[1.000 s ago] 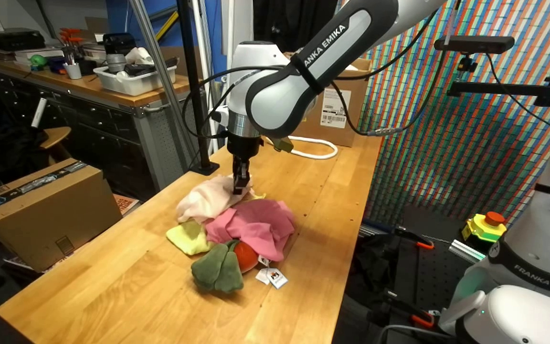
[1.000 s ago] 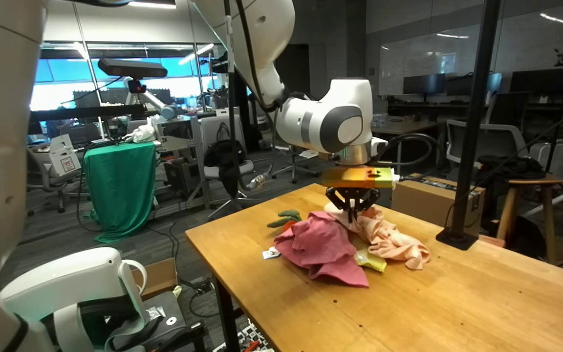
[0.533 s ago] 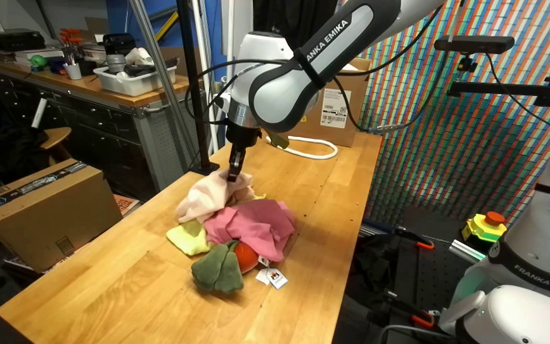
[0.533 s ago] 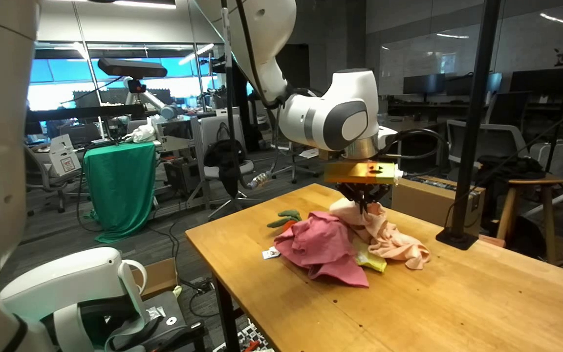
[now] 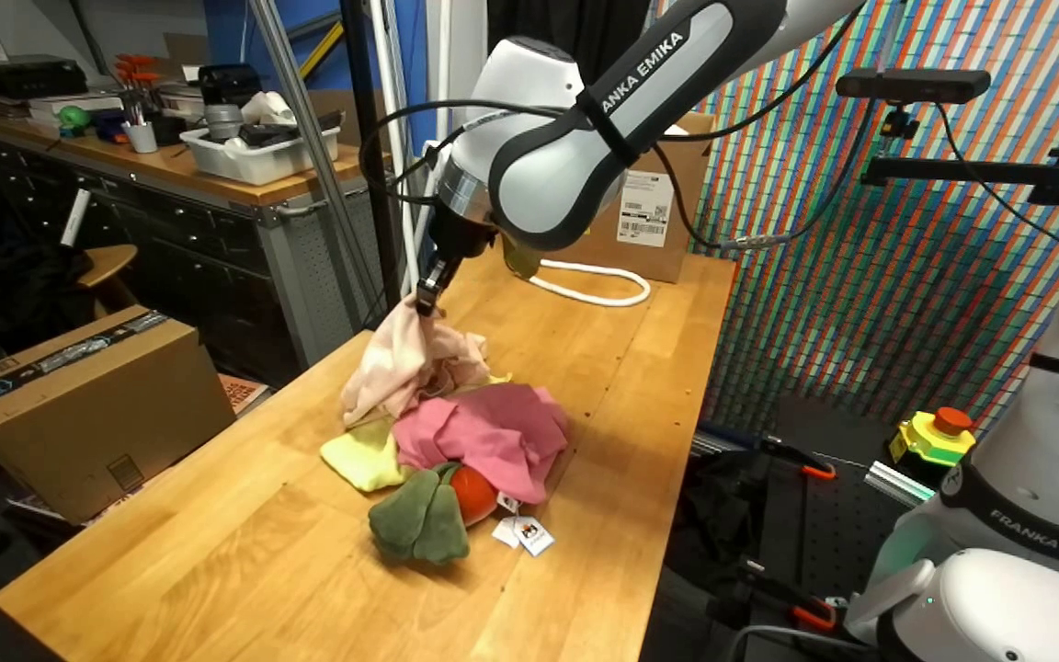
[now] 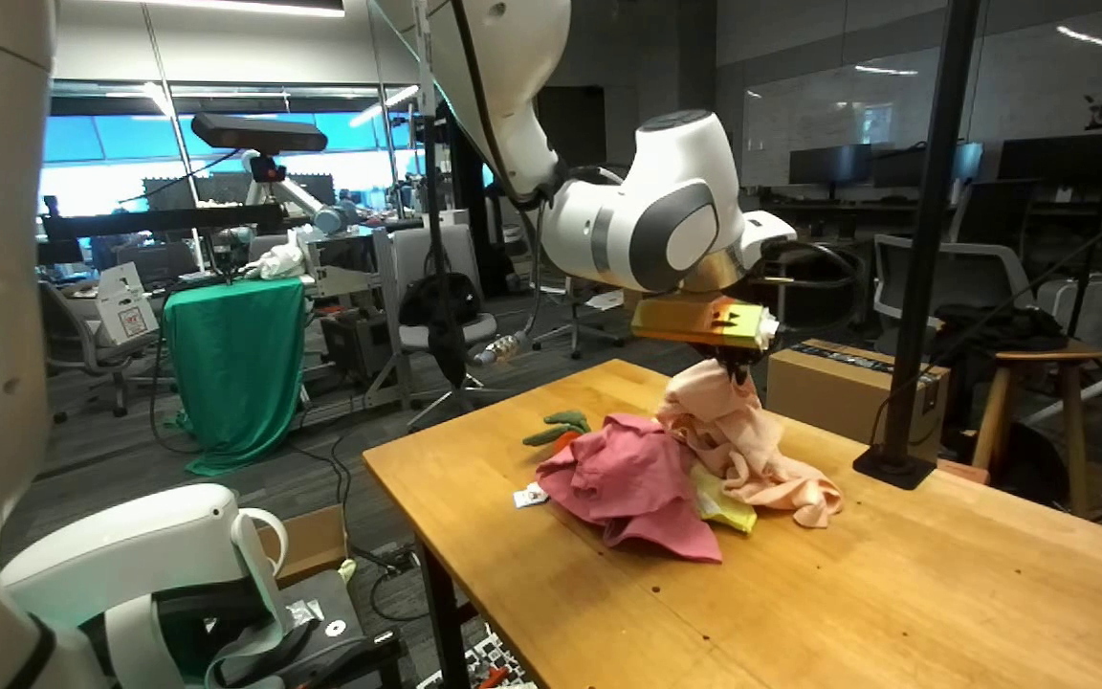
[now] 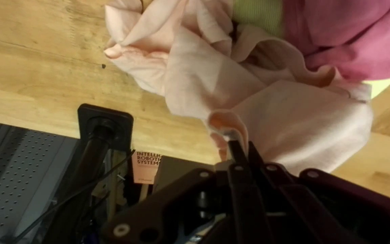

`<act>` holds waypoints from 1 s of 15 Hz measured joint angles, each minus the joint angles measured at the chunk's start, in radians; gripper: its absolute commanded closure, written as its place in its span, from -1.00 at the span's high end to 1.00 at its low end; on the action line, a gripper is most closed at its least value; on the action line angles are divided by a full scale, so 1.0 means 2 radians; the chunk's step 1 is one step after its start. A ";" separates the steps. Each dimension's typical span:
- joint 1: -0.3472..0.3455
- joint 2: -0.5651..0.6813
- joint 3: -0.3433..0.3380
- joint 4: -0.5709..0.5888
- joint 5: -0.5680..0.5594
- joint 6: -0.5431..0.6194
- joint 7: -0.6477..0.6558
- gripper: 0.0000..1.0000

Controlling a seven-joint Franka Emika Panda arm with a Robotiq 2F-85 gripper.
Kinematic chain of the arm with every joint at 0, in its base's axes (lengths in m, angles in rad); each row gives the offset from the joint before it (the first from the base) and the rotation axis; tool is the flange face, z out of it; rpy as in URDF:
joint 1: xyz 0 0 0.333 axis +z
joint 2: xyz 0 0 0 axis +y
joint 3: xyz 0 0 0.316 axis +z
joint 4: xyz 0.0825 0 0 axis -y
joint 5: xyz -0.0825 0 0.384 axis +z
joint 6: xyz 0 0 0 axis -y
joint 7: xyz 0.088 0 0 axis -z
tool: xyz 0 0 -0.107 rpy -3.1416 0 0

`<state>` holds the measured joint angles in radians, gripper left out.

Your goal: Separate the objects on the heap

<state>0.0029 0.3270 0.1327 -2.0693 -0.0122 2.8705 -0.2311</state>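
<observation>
My gripper [image 7: 242,144] is shut on a fold of the cream-white cloth [image 7: 208,78], seen as peach in places. In both exterior views that cloth [image 5: 401,363] is drawn up to the fingertips, its lower part still on the table. The pink-red cloth [image 5: 497,432] lies crumpled beside it, touching. From beneath these two sticks out the pale yellow cloth [image 5: 364,458], partly hidden. At the near side of the heap a dark green soft leafy piece [image 5: 419,519] sits against a round red piece [image 5: 472,496], with small white tags [image 5: 522,531] alongside.
A black post's foot [image 6: 895,467] stands on the table edge, close to the held cloth. Further along the table are a labelled cardboard box [image 5: 647,221] and a white cord loop [image 5: 617,296]. Another carton [image 5: 97,414] rests below table height beyond the edge.
The gripper has closed on the cream-white cloth, risen and tilted, moving toward the post side. Part of the cloth has come up with it; the pink-red, yellow and green pieces lie unmoved.
</observation>
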 measured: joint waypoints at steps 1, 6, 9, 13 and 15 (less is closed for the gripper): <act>0.006 -0.006 -0.008 -0.002 -0.003 0.014 0.019 -0.94; 0.060 -0.042 -0.083 -0.008 -0.074 0.052 0.143 -0.93; 0.105 -0.066 -0.146 -0.005 -0.157 0.055 0.246 -0.93; 0.151 -0.088 -0.221 0.017 -0.280 0.050 0.396 -0.93; 0.169 -0.093 -0.253 0.036 -0.340 0.042 0.471 -0.93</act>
<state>0.3419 0.1405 -0.3729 -1.9965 -0.6925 2.9537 0.7105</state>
